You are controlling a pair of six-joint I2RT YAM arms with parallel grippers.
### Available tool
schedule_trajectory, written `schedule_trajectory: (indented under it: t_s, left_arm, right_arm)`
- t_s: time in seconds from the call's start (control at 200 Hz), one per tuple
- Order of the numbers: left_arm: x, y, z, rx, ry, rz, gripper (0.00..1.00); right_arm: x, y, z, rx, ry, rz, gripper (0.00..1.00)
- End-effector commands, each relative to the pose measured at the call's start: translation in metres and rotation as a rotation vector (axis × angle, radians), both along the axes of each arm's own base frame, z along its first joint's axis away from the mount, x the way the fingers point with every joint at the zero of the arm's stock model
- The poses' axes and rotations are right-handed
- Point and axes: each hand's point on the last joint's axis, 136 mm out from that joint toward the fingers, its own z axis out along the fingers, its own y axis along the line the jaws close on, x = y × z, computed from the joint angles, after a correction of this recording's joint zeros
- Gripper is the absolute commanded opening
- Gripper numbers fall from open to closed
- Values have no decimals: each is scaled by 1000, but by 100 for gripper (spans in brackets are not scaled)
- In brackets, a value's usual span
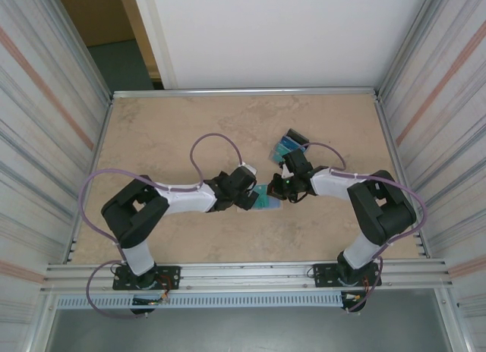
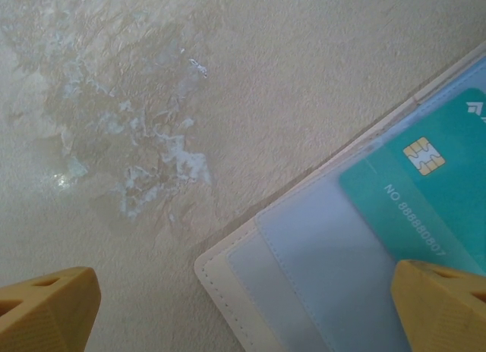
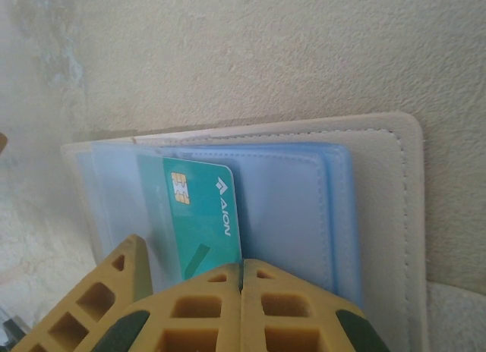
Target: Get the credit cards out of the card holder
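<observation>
Teal card (image 3: 201, 212) sits mostly inside the card holder (image 3: 380, 208), near edge pinched, I reckon, in my closed right gripper (image 3: 241, 280); left gripper (image 2: 243, 306) is spread open with the holder under one finger, so extraction's barely started.

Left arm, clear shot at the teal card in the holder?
Probably yes. The left gripper is open over a corner of the card holder, the teal card beside one fingertip. The right gripper, shut at that card's end, would crowd it.

Beige table (image 1: 190, 124) with card holder (image 1: 266, 199), cards (image 1: 289, 145)
</observation>
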Motion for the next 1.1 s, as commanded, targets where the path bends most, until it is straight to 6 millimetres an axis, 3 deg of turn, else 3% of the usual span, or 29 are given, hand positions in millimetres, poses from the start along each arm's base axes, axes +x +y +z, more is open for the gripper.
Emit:
schedule_trajectory:
  t_s: [0.0, 0.271, 0.536, 0.672, 0.847, 1.092]
  left_arm:
    - [-4, 2, -8, 62, 17, -19, 99]
    - [-11, 10, -17, 81, 49, -3, 99]
    - [-15, 10, -20, 69, 69, 1, 99]
    - [-15, 11, -20, 68, 67, 3, 99]
    - [-15, 14, -20, 77, 64, 12, 99]
    - [-14, 18, -21, 82, 62, 26, 99]
  right_arm:
    - [3, 6, 20, 51, -32, 2, 4]
    - [2, 25, 39, 200, -61, 29, 15]
    - [1, 29, 19, 200, -14, 27, 20]
    - [2, 30, 9, 190, 1, 24, 17]
    - [2, 12, -2, 74, -1, -14, 7]
    - [-2, -15, 1, -73, -37, -30, 2]
